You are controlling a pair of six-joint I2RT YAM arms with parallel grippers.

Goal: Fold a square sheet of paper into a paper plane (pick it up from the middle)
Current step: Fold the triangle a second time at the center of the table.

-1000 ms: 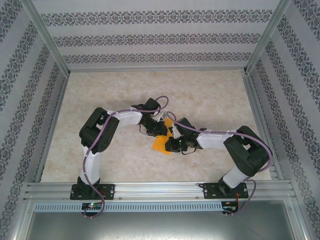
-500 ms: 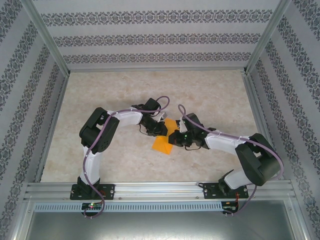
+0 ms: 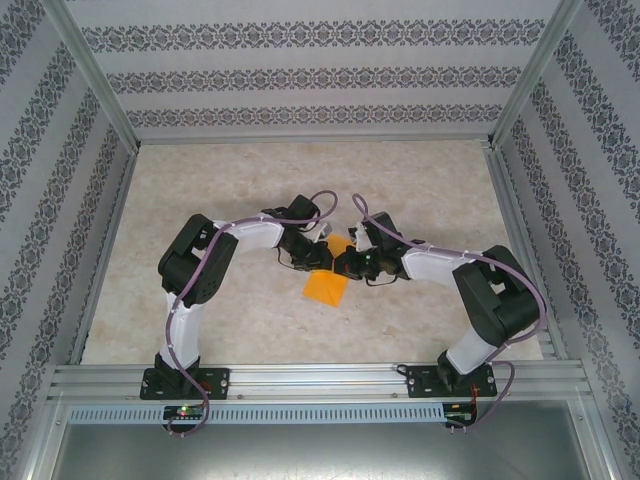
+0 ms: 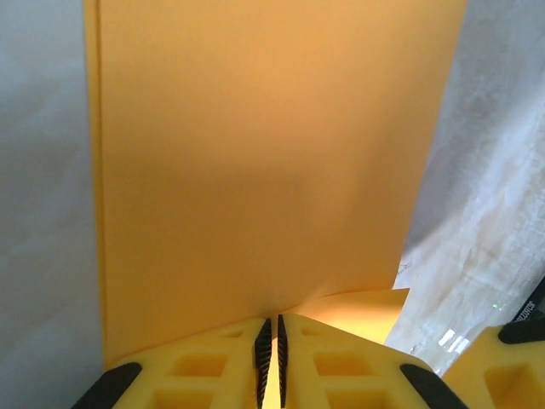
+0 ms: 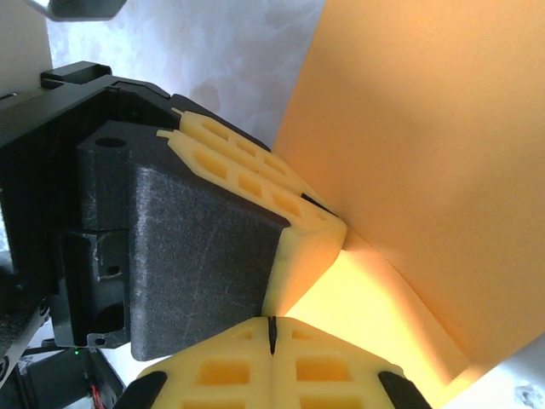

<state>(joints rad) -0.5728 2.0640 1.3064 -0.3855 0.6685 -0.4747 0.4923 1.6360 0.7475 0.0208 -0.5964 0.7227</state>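
The orange-yellow square sheet of paper point(image 3: 324, 287) is on the table between both arms, bent into two layers. In the left wrist view one layer point(image 4: 255, 170) rises like a wall and a lower flap point(image 4: 362, 308) spreads to the right. My left gripper point(image 4: 271, 331) is part open at the sheet where the layers meet. My right gripper point(image 5: 272, 327) is shut, its tips right at the lower flap point(image 5: 366, 315); no paper shows in its slit. The left gripper's fingers point(image 5: 255, 183) are at the sheet just ahead of it. From above, the left gripper point(image 3: 320, 256) and the right gripper point(image 3: 343, 264) nearly touch.
The marbled beige table point(image 3: 230, 190) is fenced by aluminium rails point(image 3: 310, 378) and patterned walls. The right arm's elbow point(image 3: 495, 290) rises at the right and the left arm's elbow point(image 3: 195, 262) at the left.
The right gripper swung up and back from the sheet's near side to meet the left gripper. The left gripper stayed at the sheet, which shifted slightly.
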